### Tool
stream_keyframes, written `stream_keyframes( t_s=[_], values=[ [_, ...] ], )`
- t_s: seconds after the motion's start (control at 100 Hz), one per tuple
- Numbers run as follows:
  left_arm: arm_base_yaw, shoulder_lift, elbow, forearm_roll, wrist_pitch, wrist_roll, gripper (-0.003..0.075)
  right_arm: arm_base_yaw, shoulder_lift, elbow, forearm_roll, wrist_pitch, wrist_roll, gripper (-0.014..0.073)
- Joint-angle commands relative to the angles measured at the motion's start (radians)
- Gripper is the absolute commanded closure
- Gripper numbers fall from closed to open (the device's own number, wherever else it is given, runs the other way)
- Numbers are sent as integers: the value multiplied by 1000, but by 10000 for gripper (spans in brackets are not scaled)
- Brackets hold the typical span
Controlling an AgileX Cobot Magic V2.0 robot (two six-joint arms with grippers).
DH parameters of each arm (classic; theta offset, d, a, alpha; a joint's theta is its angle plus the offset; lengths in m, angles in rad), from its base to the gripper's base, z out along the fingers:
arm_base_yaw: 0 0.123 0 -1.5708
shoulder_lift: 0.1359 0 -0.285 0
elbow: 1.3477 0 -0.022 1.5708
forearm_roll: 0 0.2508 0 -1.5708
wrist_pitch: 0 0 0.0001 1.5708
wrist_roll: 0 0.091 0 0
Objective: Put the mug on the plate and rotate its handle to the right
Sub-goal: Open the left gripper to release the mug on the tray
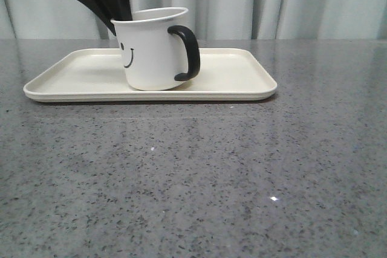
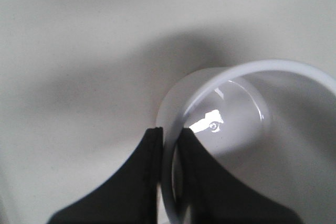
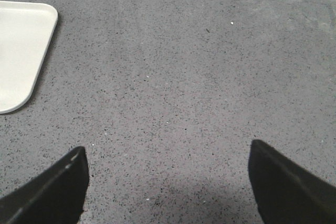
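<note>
Left fingers (image 2: 168, 145): you pinch the white smiley-face mug's (image 1: 154, 49) rim, mug tilted on cream rectangular plate (image 1: 242, 83) | black loop handle (image 1: 188, 52) right | right fingers (image 3: 167, 182): spread wide above grey speckled counter (image 3: 184, 77).

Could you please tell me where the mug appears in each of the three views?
Front view: mug left of centre, tilted on the plate, left tool at its rim.
Left wrist view: mug lower right, rim pinched.
Right wrist view: not visible.
Shared landmark: the cream plate.
</note>
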Motion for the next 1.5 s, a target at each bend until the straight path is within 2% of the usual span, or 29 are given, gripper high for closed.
stream_keyframes(
  t_s=[0.0, 0.55, 0.67, 0.86, 0.97, 1.22, 1.49],
  values=[
    [-7, -42, -30, -7, -16, 2, 740, 2, 12, -31, 0, -70, -5, -22],
    [-7, -42, -30, -13, -3, 39, 734, 2, 12, -31, 0, -67, -5, -22],
    [-7, -42, -30, -14, -9, 39, 654, 2, 12, -31, 0, -65, -5, -22],
    [-7, -42, -30, -14, -22, 43, 406, 2, 12, -31, 0, -60, -5, -22],
    [-7, -42, -30, -14, -39, 43, 316, 2, 12, -31, 0, -60, -5, -22],
    [-7, -63, -66, -14, -56, 43, 310, 2, 12, -31, 0, -58, -5, -22],
    [-7, -220, -70, 28, -239, 71, 311, 2, 12, -31, 0, -45, -5, -22]
  ],
)
